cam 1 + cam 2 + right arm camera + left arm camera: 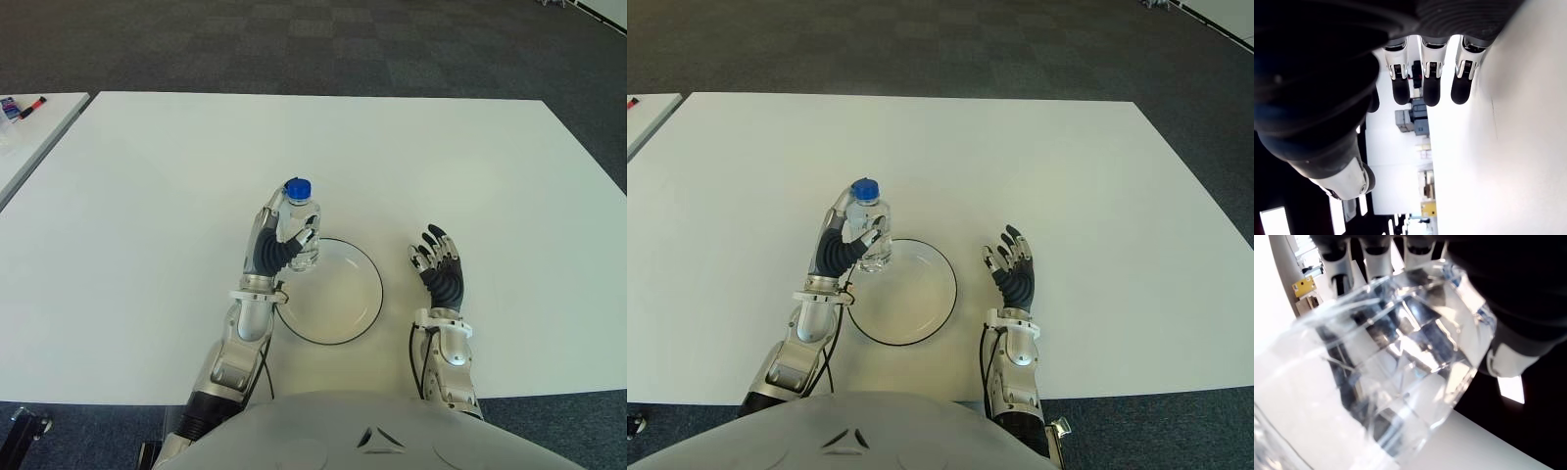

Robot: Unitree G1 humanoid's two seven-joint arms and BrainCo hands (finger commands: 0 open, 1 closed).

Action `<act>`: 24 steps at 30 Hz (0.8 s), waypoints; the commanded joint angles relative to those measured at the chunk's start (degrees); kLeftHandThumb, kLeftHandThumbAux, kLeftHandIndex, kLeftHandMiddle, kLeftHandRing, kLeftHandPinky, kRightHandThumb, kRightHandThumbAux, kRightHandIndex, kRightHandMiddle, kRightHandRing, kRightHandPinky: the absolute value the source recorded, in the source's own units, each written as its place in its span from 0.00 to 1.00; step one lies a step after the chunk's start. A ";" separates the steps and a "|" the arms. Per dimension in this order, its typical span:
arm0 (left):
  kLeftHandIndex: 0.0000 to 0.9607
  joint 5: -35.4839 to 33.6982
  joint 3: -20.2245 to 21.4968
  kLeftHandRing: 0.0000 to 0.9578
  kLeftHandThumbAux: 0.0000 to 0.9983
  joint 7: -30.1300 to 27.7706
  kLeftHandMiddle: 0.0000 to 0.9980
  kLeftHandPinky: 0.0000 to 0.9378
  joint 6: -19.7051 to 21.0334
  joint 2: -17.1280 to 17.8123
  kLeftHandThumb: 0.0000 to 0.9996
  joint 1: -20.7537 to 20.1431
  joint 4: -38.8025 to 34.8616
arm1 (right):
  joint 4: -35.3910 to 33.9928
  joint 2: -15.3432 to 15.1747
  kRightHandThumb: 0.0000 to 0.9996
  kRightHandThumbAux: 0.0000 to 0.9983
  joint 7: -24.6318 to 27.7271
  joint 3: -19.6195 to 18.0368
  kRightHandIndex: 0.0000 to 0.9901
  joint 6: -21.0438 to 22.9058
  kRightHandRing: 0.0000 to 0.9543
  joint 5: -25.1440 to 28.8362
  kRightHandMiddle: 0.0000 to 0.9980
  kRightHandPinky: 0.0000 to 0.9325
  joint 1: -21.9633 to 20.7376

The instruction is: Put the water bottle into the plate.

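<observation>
Water bottle [300, 223] held upright in the left hand [275, 245], at the plate's [364, 309] left rim.

Its blue cap [298, 188] points up and its base shows over the plate's far-left edge; whether it is lifted or touching I cannot tell. The plate sits toward the near edge of the white tabletop [157, 176]. The carry step looks nearly done. Next, the bottle likely needs a short shift right toward the plate's middle, a gentle lowering, then release. The right hand [437, 264] shows just right of the plate, fingers spread and empty.
</observation>
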 commanded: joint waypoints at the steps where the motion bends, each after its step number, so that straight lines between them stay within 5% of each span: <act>1: 0.29 -0.68 -0.37 0.53 0.63 -0.92 0.43 0.50 1.02 -0.06 1.00 -0.90 0.65 | 2.20 1.76 0.51 0.79 -0.49 0.37 0.17 1.87 0.13 0.29 0.14 0.17 1.32; 24: 0.27 -2.42 -0.84 0.53 0.63 -2.00 0.42 0.49 2.33 -0.16 1.00 -0.84 3.96 | 1.12 1.85 0.57 0.78 -2.05 1.56 0.21 2.12 0.12 -0.21 0.13 0.17 1.69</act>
